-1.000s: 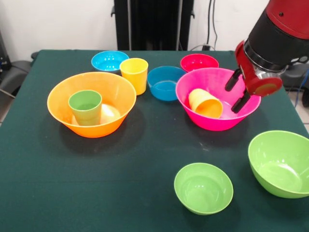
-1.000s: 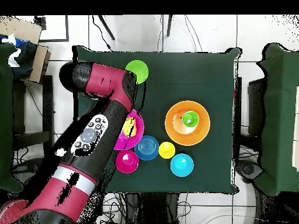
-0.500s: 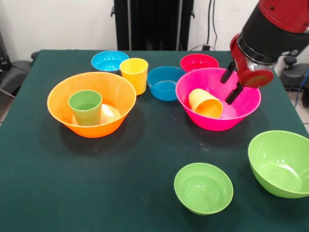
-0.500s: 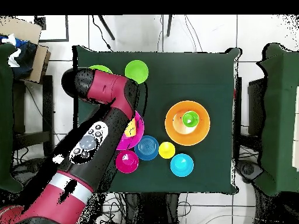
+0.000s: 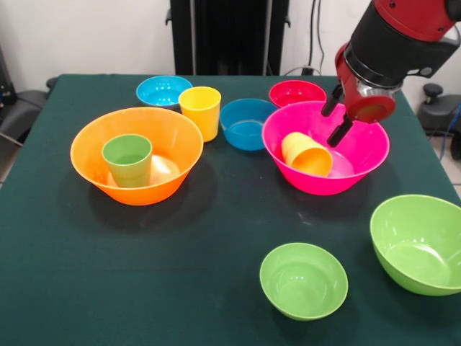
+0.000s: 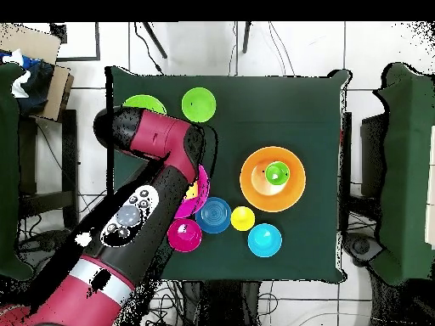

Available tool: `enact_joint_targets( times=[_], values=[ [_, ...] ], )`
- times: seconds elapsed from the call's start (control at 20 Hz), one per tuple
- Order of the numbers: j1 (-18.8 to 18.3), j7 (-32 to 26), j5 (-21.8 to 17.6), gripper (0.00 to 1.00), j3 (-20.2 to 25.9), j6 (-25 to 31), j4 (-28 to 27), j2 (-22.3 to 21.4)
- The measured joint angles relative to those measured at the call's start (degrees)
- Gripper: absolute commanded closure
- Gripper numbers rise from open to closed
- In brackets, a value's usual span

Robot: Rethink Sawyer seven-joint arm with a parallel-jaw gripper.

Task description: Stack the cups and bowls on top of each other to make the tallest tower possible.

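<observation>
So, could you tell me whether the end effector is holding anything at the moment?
Nothing is held. The end effector is open and empty above the pink bowl, clear of the orange-yellow cup lying inside.

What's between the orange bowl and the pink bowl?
Front view: the darker blue bowl sits in the gap toward the back, between the orange bowl and pink bowl; nearer the camera, bare table.
</observation>
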Motion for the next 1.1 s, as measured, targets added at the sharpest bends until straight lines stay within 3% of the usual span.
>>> enact_joint_targets(
  times=[0.55, 1.1],
  values=[
    [0.0, 0.0, 0.0, 0.0, 0.0, -0.94, -0.01, 1.01],
    [-0.22, 0.0, 0.01, 0.0, 0.0, -7.24, -0.1, 3.95]
  ],
)
